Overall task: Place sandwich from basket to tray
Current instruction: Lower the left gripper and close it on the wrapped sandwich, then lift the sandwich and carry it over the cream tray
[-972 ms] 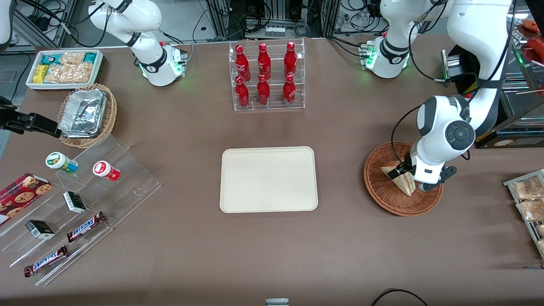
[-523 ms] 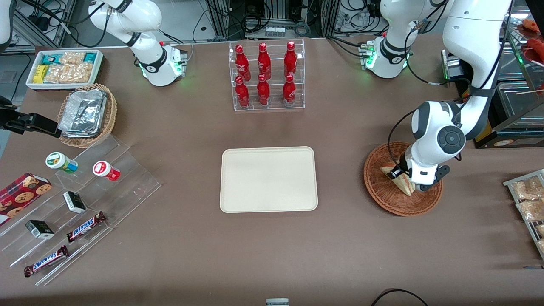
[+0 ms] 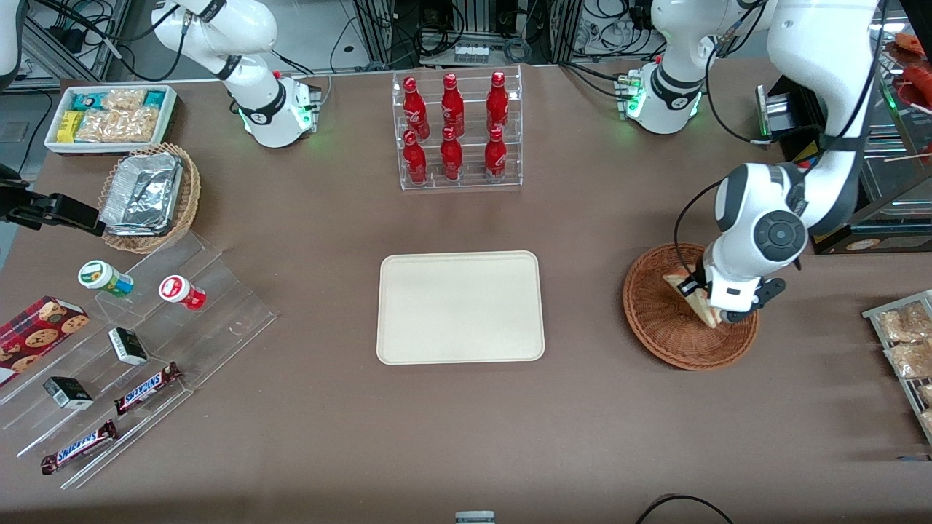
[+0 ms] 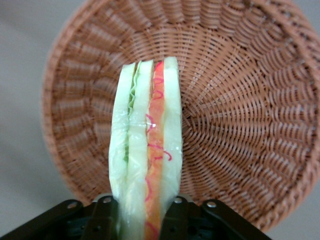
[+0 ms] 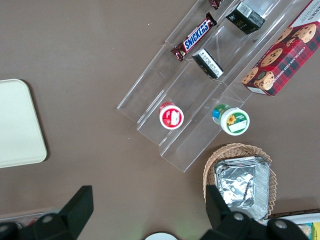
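My left gripper (image 3: 700,300) is shut on the sandwich (image 3: 697,300), a pale bread wedge with red and green filling, and holds it in the reddish-brown wicker basket (image 3: 659,327). In the left wrist view the sandwich (image 4: 147,150) stands between the black fingers (image 4: 102,220), with the basket (image 4: 240,125) bare around it. The cream tray (image 3: 460,306) lies flat at the table's middle, apart from the basket, toward the parked arm's end; its corner shows in the right wrist view (image 5: 17,125).
A clear rack of red bottles (image 3: 456,131) stands farther from the front camera than the tray. A wire rack of snack bags (image 3: 906,349) lies beside the basket at the working arm's end. Acrylic steps with snacks (image 3: 131,349) and a tan basket of foil containers (image 3: 149,196) lie toward the parked arm's end.
The left gripper, shut on the sandwich, has shifted slightly toward the working arm's end. The sandwich is still in the basket.
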Robot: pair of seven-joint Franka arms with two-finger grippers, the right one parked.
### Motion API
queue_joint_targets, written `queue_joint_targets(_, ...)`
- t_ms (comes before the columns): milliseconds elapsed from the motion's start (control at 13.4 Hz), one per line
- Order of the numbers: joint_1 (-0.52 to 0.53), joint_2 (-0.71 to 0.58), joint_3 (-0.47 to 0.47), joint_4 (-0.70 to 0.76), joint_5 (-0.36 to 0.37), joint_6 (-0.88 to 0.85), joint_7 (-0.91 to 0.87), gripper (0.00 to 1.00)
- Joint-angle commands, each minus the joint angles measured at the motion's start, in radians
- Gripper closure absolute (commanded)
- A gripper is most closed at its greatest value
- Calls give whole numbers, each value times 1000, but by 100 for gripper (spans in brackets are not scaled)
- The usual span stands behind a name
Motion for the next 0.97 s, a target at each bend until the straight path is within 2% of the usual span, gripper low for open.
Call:
queue_joint_targets(0, -38, -17, -30, 113, 21, -142, -11, 100)
queue_joint_targets(374, -214, 43, -81, 241, 7, -166, -13, 100)
queue_joint_targets(598, -358, 156, -81, 366, 2, -155, -33, 100)
queue_joint_targets(897, -481, 308, -83, 521, 5, -112, -16, 100)
